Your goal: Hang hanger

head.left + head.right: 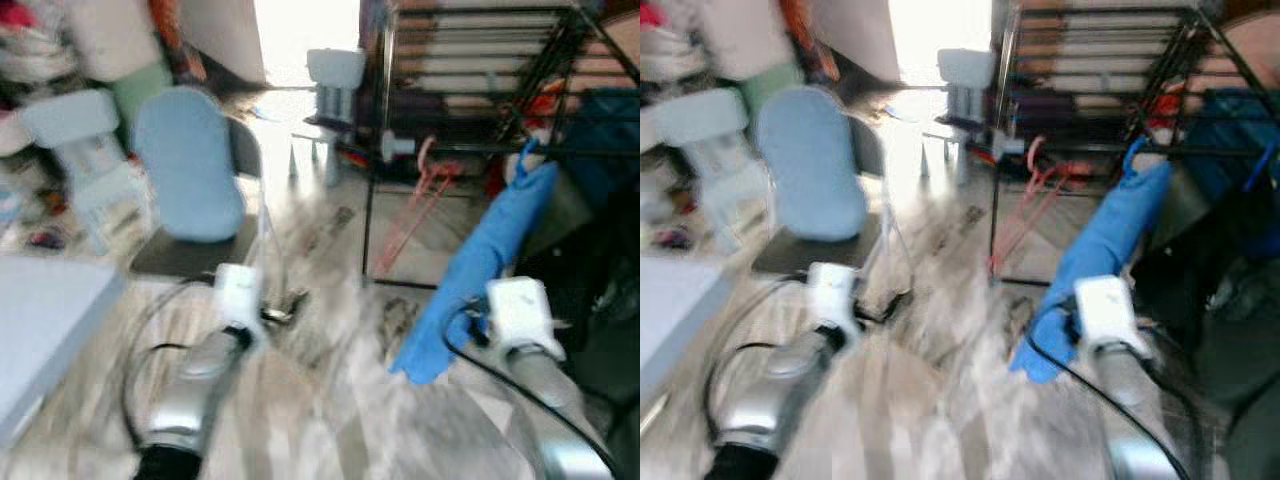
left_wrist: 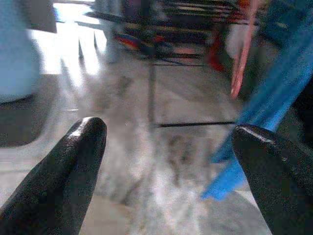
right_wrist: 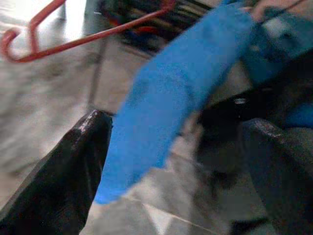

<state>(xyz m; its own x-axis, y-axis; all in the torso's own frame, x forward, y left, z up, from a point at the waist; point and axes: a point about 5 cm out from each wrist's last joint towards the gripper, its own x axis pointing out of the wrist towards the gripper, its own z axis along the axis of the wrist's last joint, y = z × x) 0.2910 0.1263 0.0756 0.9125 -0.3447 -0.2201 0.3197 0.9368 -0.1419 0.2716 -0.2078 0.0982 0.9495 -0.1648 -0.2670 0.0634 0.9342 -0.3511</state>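
A red hanger hangs by its hook from a bar of the black drying rack, straight ahead past my arms. It also appears as the red hanger in the right wrist view. A long blue cloth droops from the rack's right side down to the floor. My right gripper is open, close to the blue cloth, with nothing between its fingers. My left gripper is open too, high over the floor and pointing at the rack. The picture is blurred.
A chair with a pale blue back stands to the left of the rack. A grey table corner is at my near left, with clutter behind it. A white stool stands further back. Dark bags crowd the right.
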